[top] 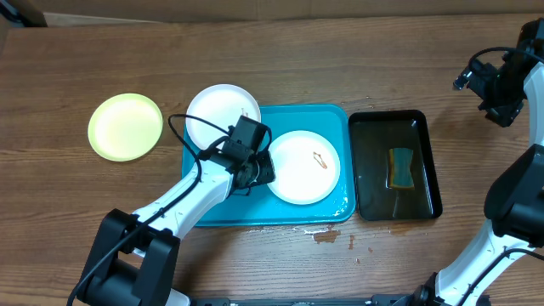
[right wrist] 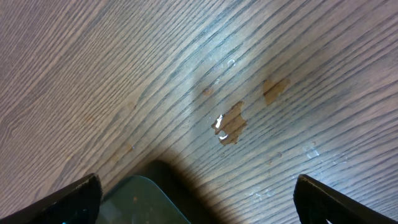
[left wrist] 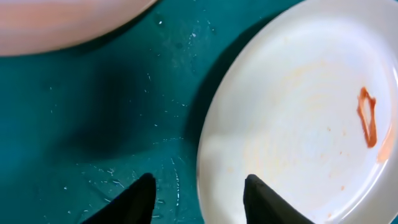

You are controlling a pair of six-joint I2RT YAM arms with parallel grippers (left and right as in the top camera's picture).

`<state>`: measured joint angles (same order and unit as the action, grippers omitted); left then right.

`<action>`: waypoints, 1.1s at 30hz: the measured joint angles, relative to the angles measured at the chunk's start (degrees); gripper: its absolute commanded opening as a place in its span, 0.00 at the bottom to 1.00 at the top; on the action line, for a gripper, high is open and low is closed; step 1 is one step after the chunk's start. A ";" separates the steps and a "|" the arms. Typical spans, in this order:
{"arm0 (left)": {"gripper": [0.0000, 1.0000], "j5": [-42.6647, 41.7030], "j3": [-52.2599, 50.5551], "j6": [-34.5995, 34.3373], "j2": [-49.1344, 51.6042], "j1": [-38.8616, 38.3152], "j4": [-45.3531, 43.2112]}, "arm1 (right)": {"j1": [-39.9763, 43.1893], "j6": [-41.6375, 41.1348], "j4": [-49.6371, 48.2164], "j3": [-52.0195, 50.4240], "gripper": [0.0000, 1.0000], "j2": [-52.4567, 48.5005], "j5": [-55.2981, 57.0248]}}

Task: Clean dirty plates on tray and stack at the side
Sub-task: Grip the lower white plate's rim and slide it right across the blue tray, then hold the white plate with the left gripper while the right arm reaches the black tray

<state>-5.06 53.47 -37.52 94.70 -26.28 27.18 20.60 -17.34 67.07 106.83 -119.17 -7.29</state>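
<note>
The left hand (left wrist: 202, 198) is held partly open, low over the turquoise tray (left wrist: 93, 124); the rim of a white plate (left wrist: 298, 112) is seen between its fingers (left wrist: 140, 200), and no contact can be made out; an orange-red smear (left wrist: 368, 117) is carried on the plate's side away from the hand. A second white plate (top: 219, 115) is set just beside the hand, on the opposite side; the yellow-green plate (top: 125, 126) is left on the worktop (top: 85, 59), well apart. The right hand (right wrist: 196, 183) is spread wide above bare worktop and the black tray's (right wrist: 140, 200) corner.
</note>
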 measured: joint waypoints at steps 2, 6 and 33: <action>0.55 1.05 2.51 1.16 0.15 0.00 4.63 | -0.02 -0.02 0.04 0.00 1.00 0.00 0.00; 0.60 4.48 11.58 2.64 0.26 0.00 15.67 | 0.00 -0.02 0.02 0.00 1.00 0.00 0.00; 0.44 4.46 14.49 3.17 9.75 -2.27 15.28 | -0.02 -0.04 0.00 0.00 1.00 0.00 0.00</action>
<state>-0.60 67.96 -34.35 104.44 -28.56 42.46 20.58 -17.39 67.07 106.83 -119.17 -7.29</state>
